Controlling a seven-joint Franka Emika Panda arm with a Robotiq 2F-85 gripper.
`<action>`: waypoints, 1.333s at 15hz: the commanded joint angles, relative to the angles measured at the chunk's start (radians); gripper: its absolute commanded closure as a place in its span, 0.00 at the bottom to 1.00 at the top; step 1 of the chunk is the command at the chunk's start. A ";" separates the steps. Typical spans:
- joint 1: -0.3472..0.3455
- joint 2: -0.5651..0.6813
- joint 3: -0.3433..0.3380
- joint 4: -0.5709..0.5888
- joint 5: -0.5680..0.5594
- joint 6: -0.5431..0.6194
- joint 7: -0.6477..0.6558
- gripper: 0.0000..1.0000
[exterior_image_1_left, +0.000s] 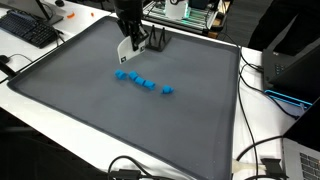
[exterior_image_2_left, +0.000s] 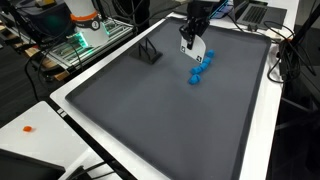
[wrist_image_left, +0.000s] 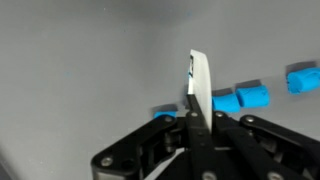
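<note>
1. Wrist view: the gripper has its jaws pressed together on a thin white card, which is seen edge-on and stands up from between the fingers.
2. The card carries a small blue and dark mark near its upper edge. It is too small and too slanted to read, and no brand shows on it.
3. Just beyond the card, a row of blue blocks lies on the grey mat. One block sits apart at the far end of the row.
4. In both exterior views the gripper hangs above the mat. The card points down from it and is clear of the surface.
5. The blue blocks lie directly below and just in front of the card. The card's lower edge does not touch the nearest block.
6. A small black stand rests on the mat near the gripper, apart from the blocks.
7. Farther off, in an exterior view, a black keyboard lies on the white table beyond the mat's rim. Its key legends are not legible.
</note>
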 joint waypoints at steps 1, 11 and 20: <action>0.013 -0.137 0.004 -0.152 0.044 0.061 0.157 0.99; -0.007 -0.329 0.060 -0.481 0.136 0.359 0.470 0.99; -0.039 -0.395 0.068 -0.634 0.233 0.388 0.619 0.99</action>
